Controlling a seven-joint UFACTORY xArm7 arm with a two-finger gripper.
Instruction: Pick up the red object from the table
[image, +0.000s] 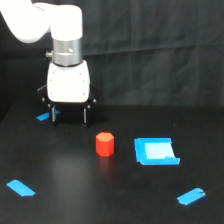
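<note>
Red object (105, 144) on table (70, 200); no legible writing.

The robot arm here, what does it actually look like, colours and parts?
The arm is smooth, rounded and glossy white, with a silver metal ring at the wrist. Below sits a boxy white gripper body with black linkages at its sides and two thin black fingers. No cables or markings are visible in the exterior view.
</note>
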